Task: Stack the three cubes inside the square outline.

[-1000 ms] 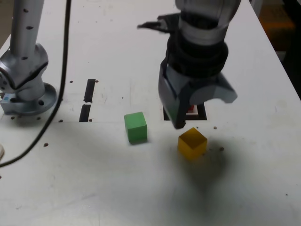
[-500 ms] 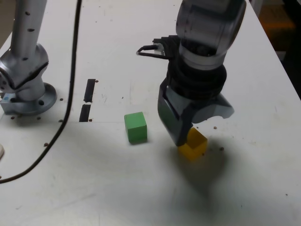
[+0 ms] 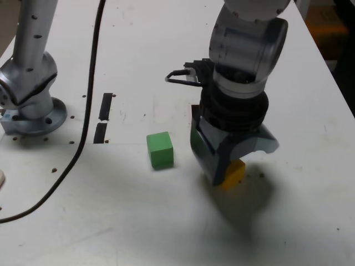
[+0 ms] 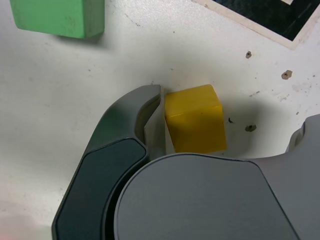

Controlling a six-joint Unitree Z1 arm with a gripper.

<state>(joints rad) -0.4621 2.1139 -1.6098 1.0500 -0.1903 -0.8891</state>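
Observation:
The yellow cube [image 3: 235, 172] lies on the white table, mostly covered by my gripper [image 3: 229, 166], which has come down around it. In the wrist view the yellow cube [image 4: 195, 120] rests against one finger [image 4: 131, 119], with a gap to the other finger [image 4: 306, 142]; the gripper [image 4: 231, 118] is open. The green cube [image 3: 160, 149] sits apart, toward the exterior view's left, and the wrist view shows the green cube [image 4: 57, 17] at the frame's edge. A black corner of the square outline [image 4: 265, 15] shows in the wrist view; the arm hides it in the exterior view.
The arm's grey base [image 3: 30, 105] stands at the exterior view's left, with a black cable [image 3: 83, 130] trailing across the table. Two short black tape strips [image 3: 104, 117] lie beside the base. The table's edge [image 3: 333, 72] runs along the exterior view's right.
The gripper has moved down and toward the camera, from above the square outline to around the yellow cube, and stayed open. The cubes have not moved.

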